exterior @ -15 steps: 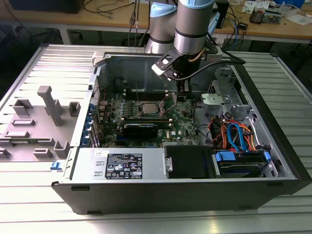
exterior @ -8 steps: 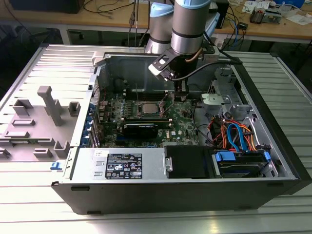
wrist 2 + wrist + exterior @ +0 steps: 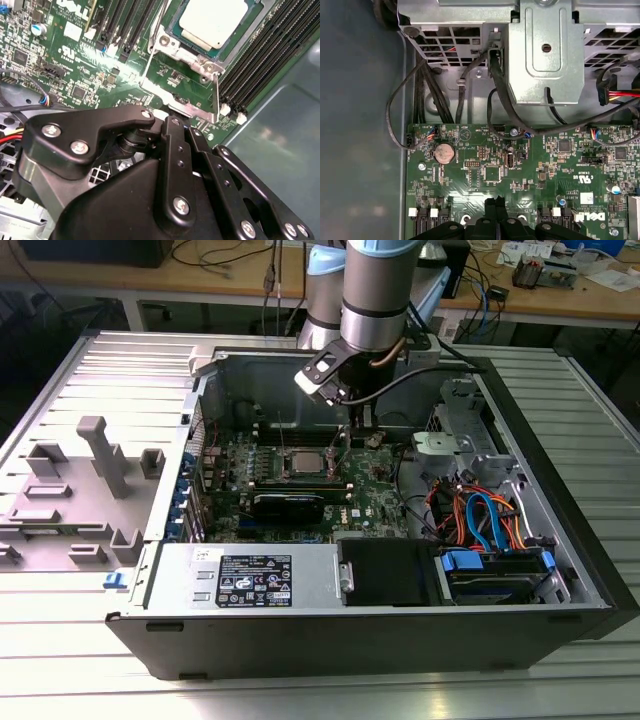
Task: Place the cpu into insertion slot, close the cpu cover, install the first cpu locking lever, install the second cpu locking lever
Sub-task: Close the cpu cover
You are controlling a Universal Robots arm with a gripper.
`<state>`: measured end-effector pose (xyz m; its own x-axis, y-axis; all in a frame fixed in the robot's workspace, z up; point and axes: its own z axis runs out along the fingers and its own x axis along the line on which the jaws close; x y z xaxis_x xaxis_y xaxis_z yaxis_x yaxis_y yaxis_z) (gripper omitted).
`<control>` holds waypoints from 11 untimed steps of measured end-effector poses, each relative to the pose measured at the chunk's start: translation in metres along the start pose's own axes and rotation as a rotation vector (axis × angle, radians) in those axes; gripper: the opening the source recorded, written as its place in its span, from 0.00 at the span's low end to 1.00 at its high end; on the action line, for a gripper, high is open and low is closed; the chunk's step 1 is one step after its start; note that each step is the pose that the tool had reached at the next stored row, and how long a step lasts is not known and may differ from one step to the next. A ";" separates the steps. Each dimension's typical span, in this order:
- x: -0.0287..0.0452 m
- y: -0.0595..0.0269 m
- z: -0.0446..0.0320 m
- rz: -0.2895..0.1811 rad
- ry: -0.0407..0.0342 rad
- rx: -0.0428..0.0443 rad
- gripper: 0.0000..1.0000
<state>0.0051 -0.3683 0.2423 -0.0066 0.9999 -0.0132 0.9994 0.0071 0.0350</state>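
The cpu (image 3: 212, 19), a grey metallic square, lies in the insertion slot (image 3: 175, 31) on the green board; in the exterior view the cpu (image 3: 300, 462) sits mid-board. The silvery cpu cover (image 3: 150, 65) is tilted up from the slot's edge, and green board shows through its window. My gripper (image 3: 345, 443) hangs just to the exterior view's right of the slot. Its black fingers (image 3: 491, 212) lie close together with nothing visible between them. In the second wrist view the gripper (image 3: 167, 120) is at the cover's free edge; I cannot tell whether it touches.
Long black memory slots (image 3: 250, 65) flank the socket. A black card (image 3: 288, 503) lies nearer the front. A metal drive cage (image 3: 545, 50) with cables (image 3: 480, 515) fills the exterior view's right. The case walls (image 3: 330, 640) ring the board. Grey fixtures (image 3: 100, 455) stand outside.
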 end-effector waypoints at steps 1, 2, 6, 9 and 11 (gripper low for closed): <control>0.0000 -0.0009 0.0001 0.000 0.0000 0.0000 0.11; 0.0000 -0.0023 0.0002 0.000 0.0000 -0.0001 0.11; 0.0001 -0.0131 0.0002 0.000 0.0000 -0.0001 0.11; 0.0001 -0.0217 0.0000 0.000 0.0002 -0.0001 0.11; 0.0002 -0.0315 -0.0002 0.000 0.0001 -0.0001 0.11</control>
<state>-0.0263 -0.3683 0.2414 -0.0066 0.9999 -0.0131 0.9994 0.0071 0.0351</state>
